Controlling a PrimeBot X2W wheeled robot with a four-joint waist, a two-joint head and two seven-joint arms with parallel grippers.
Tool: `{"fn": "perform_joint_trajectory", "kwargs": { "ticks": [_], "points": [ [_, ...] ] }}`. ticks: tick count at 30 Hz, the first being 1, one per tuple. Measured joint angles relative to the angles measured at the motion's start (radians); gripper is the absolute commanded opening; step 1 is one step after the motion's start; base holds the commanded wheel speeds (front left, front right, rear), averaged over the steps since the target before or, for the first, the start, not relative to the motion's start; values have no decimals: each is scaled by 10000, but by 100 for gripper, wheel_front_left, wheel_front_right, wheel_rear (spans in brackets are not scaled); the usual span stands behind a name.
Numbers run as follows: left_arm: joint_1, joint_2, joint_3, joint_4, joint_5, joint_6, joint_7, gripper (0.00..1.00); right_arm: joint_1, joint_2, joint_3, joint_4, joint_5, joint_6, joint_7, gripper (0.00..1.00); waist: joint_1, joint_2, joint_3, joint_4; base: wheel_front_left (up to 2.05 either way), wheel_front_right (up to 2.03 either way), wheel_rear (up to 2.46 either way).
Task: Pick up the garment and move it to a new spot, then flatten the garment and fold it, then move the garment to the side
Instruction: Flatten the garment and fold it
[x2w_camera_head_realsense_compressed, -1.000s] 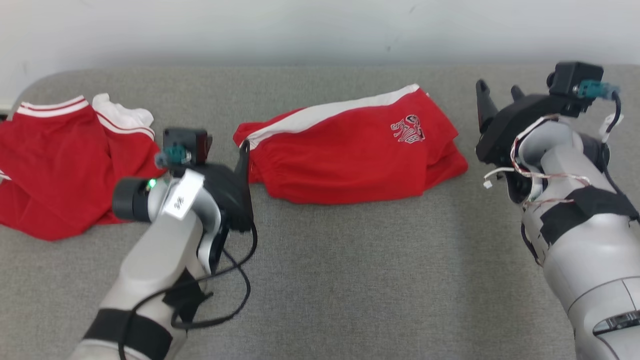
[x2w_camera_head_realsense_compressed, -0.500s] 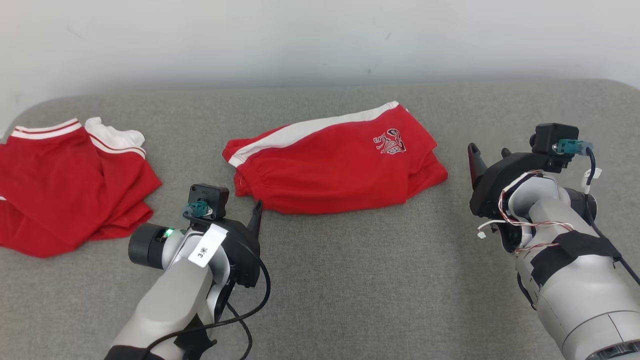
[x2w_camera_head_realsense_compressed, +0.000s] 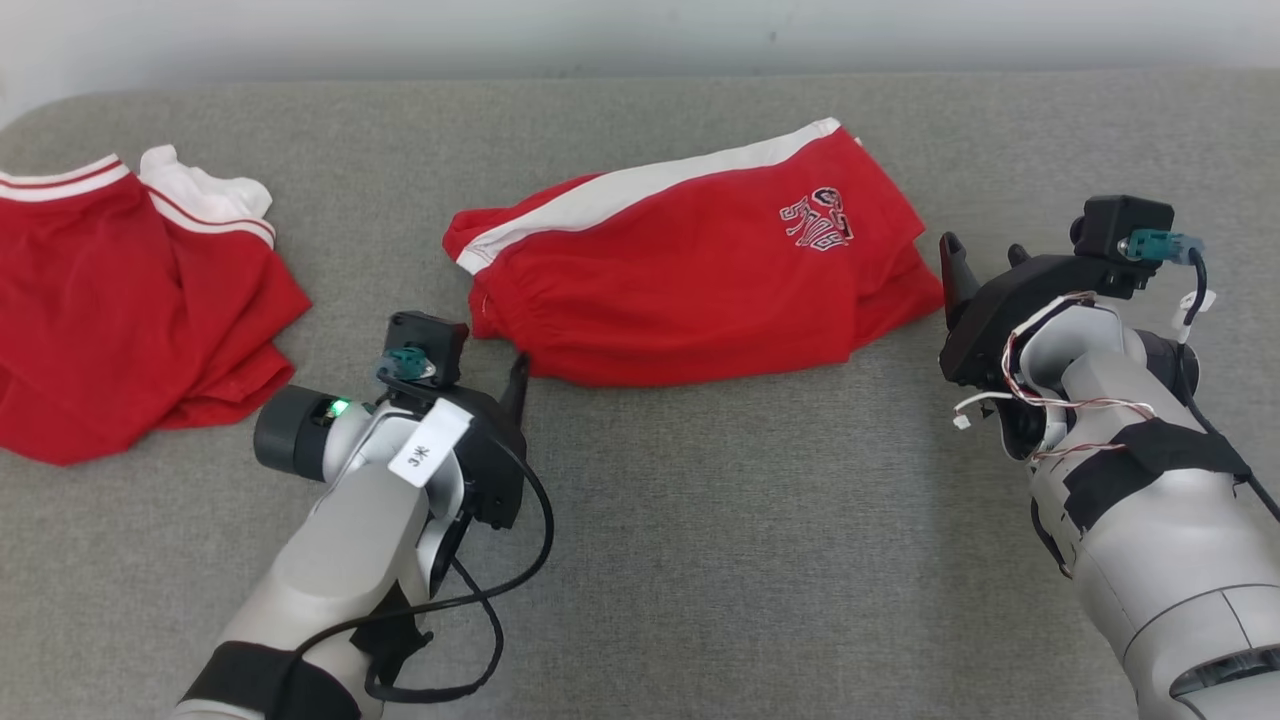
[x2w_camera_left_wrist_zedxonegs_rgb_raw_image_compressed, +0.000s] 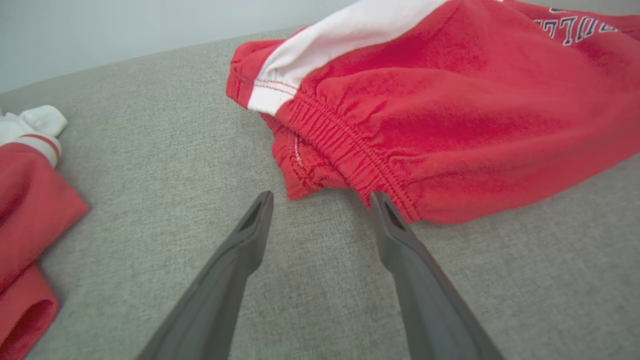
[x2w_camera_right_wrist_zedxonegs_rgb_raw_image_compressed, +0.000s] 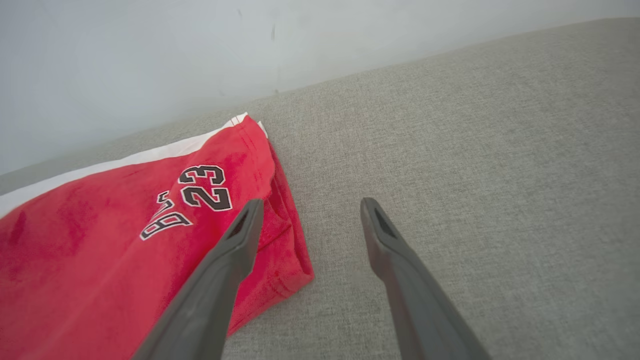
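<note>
Folded red shorts (x2w_camera_head_realsense_compressed: 690, 280) lie mid-cushion (x2w_camera_head_realsense_compressed: 700, 560). Left tool (x2w_camera_left_wrist_zedxonegs_rgb_raw_image_compressed: 320, 200) wide and empty, at the waistband corner. Right tool (x2w_camera_right_wrist_zedxonegs_rgb_raw_image_compressed: 310, 207) wide and empty, at the hem end. Risk: jaws catch only the top layers, so the fold spills on lifting. Second red garment (x2w_camera_head_realsense_compressed: 120, 300) crowds the left side; wall runs close behind; bare room in front and to the right.

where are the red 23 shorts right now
In the head view the red shorts lie at the centre of the grey cushion, between the left gripper and the right gripper; another red garment lies further left.
</note>
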Motion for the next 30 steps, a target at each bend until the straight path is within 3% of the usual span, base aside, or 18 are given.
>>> {"fn": "perform_joint_trajectory", "kwargs": {
  "ticks": [6, 10, 12, 13, 24, 28, 30],
  "points": [
    [7, -12, -290, 71, 188, -343, 84, 100, -176, 23, -4, 247, 109, -56, 102, 100, 0, 1, 272, 254, 0, 0, 0],
    [4, -19, -364, 77, 188, -472, 84, 100, -348, 29, 46, 376, 117, -188, 244, 79, 0, 1, 397, 357, 0, 0, 0],
    [3, -19, -385, 71, 188, -508, 75, 100, -368, 29, 67, 431, 121, -190, 282, 57, 0, 1, 419, 379, 0, 0, 0],
    [2, -19, -401, 67, 188, -514, 36, 100, -384, 31, 94, 495, 121, -194, 326, 55, 0, 1, 437, 397, 0, 0, 0],
    [-9, -21, -617, -744, -309, -953, -157, 100, -424, 44, 153, 713, 161, -330, 445, 67, 0, 1, 520, 427, 0, 0, 0],
    [-3, -27, -844, -1066, -451, -1026, -196, 100, -458, 44, 155, 742, 174, -405, 451, 65, 0, 1, 565, 404, 0, 0, 0],
    [-5, -19, -894, -1072, -460, -1026, -167, 100, -503, 44, 171, 767, 174, -407, 454, 60, 0, 1, 594, 394, 0, 0, 0]
  ]
}}
